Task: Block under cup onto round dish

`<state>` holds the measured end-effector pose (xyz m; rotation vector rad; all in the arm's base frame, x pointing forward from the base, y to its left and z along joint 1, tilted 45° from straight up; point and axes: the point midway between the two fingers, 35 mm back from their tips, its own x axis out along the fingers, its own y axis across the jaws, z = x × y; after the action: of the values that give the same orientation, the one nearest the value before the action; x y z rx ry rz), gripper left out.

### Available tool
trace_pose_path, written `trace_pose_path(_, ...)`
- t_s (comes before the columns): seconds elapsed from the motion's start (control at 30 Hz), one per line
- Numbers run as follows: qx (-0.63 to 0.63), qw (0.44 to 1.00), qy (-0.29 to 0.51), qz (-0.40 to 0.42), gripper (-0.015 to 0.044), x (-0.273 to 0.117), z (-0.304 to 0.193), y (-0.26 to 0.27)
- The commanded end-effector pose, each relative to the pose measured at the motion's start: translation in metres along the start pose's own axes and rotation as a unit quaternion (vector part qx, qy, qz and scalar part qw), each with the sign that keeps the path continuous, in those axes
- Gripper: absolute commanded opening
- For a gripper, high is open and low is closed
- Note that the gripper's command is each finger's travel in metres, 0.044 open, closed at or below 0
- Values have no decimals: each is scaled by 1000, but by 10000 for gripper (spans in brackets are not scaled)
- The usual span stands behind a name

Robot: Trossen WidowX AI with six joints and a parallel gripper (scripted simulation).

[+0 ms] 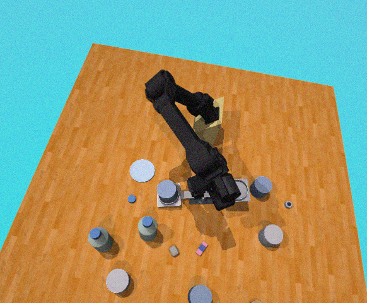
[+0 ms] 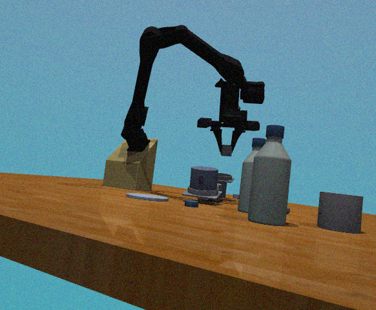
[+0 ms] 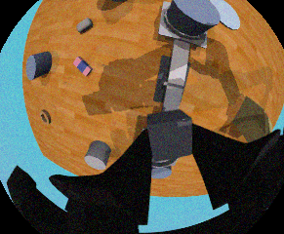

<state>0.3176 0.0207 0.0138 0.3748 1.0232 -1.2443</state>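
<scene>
My gripper (image 2: 226, 148) (image 3: 167, 130) is shut on a dark grey block (image 2: 226, 152) (image 3: 170, 141), held high above the balance (image 1: 186, 194) (image 3: 179, 72). In the top view the arm hides the block. One blue-grey cup (image 1: 167, 190) (image 2: 203, 179) (image 3: 192, 17) stands upright on the balance's left end. The other blue-grey cup (image 1: 261, 187) (image 3: 161, 172) stands on the table just beyond the right end. The right pan (image 1: 241, 188) shows partly and looks empty. The round pale dish (image 1: 142, 170) (image 2: 146, 197) (image 3: 227, 13) lies flat near the left cup, with nothing on it.
Two bottles (image 1: 147, 228) (image 1: 100, 240) stand in front of the balance's left side. A blue disc (image 1: 131, 199) (image 2: 191, 203) lies near the dish. A pink-and-blue block (image 1: 201, 248) (image 3: 82, 66), a grey piece (image 1: 174, 250), a small ring (image 1: 288, 204) and several cylinders lie or stand farther out.
</scene>
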Motion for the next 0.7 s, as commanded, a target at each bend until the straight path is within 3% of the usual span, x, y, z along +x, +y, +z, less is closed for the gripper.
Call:
trace_pose_path(0.0,-1,1000,2,13,0,1,27,-10)
trace_pose_path(0.67,0,999,-26,27,0,21,141,-95)
